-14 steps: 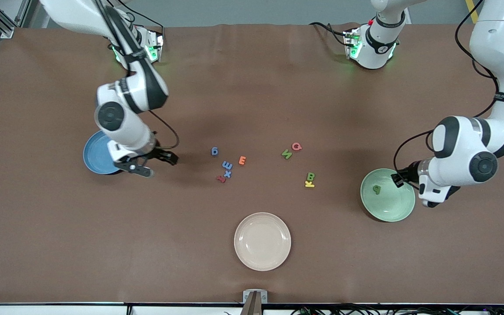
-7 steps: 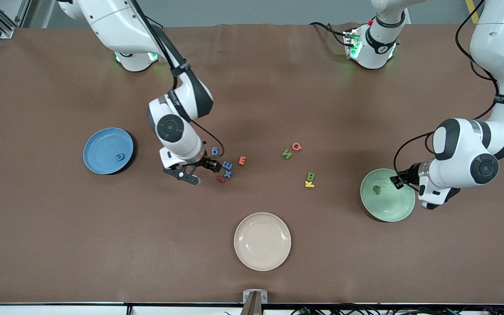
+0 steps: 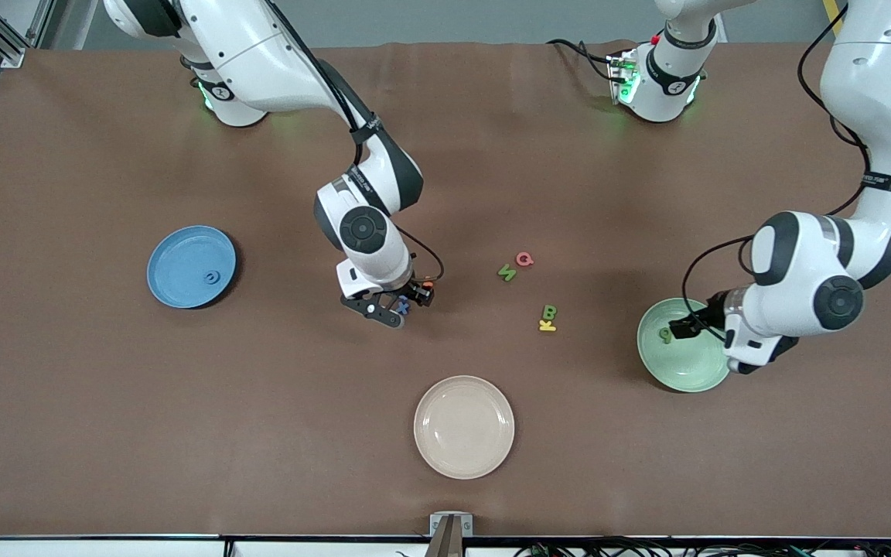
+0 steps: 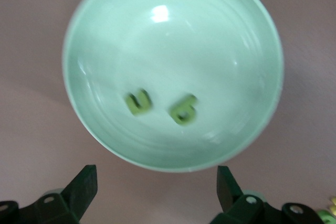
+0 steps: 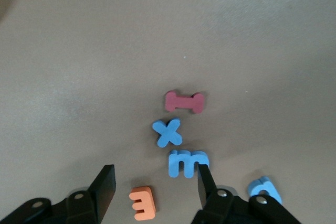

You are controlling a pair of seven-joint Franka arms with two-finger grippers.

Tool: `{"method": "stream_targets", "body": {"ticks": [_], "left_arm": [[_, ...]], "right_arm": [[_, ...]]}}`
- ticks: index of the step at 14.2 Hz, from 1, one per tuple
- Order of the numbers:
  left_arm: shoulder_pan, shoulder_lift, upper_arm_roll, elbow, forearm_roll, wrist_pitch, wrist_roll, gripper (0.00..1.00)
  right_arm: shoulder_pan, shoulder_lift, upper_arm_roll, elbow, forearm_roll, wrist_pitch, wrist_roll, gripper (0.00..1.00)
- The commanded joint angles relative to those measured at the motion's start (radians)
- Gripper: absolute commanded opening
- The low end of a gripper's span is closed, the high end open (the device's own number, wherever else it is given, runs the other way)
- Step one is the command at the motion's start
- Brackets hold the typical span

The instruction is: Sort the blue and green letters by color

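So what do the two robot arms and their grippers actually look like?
Both arms are glossy white with dark grey bands and round dark caps at the joints. Thin black cables loop along each arm, and the bases glow green. The left gripper and the right gripper both have black, wedge-shaped fingers fixed with small silver screws. A black strap with small white lettering wraps each forearm.

Green bowl (image 4: pixel 173 19): glossy, smooth glaze. Blue letters (image 5: pixel 186 162): matt, foam-like. Table covering (image 3: pixel 105 402): matt brown, cloth-like. Arm shells: glossy white plastic.
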Motion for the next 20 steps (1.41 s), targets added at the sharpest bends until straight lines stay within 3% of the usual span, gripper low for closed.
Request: {"method": "stream_targets", "body": {"ticks": [1,4,9,11,16,20], "left_arm": [[-0.126,-0.021,0.004,-0.005,0.002,-0.024,-0.212,1.00],[-0.207,-0.021,0.002,0.001,-0.001,-0.018,-0.377,1.00],[-0.264,-0.036,-0.020,-0.031,0.002,0.017,-0.380,0.98],[-0.255,-0.059,-0.065,-0.086,0.004,0.092,-0.366,0.98],[-0.253,-0.137,-0.076,-0.218,0.004,0.219,-0.178,0.95],[-0.261,-0.147,-0.076,-0.354,0.007,0.480,-0.058,0.91]], "right_arm": [[0.004,0.031,-0.011,0.037,-0.005,-0.019,0.011,0.71],[0.004,0.060,-0.011,0.067,-0.014,-0.020,0.009,0.71],[-0.001,0.094,-0.014,0.102,-0.029,-0.020,0.008,0.69],[-0.001,0.102,-0.014,0.107,-0.034,-0.017,0.009,0.69],[-0.006,0.117,-0.014,0.121,-0.035,-0.017,0.008,0.66],[-0.006,0.125,-0.014,0.130,-0.045,-0.017,0.006,0.56]]}}
